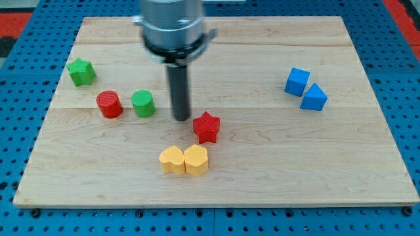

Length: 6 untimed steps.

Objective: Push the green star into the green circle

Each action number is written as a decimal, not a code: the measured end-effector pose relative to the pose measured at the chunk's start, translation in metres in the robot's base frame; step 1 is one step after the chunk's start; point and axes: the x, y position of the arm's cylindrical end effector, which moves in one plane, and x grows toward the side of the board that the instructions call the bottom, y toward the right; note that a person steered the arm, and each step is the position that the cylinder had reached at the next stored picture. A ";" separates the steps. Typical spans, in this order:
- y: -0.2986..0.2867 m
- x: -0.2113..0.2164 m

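Green star-shaped block (81,71), chunky and matte, near the board's left edge toward its top-left corner, well apart from the green round block (143,103): our tip (182,118), a bare rod holding nothing, must round behind the star's upper-left side and push toward the circle, avoiding the red round block (109,104).

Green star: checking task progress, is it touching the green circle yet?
No: the green star sits apart at the view's upper left, with the red circle beside the green circle.

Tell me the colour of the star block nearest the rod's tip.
Red: the red star, clearest in the camera view, beside my tip.
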 end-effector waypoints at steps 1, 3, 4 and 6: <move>-0.065 -0.002; -0.082 -0.037; -0.057 -0.039; -0.014 -0.064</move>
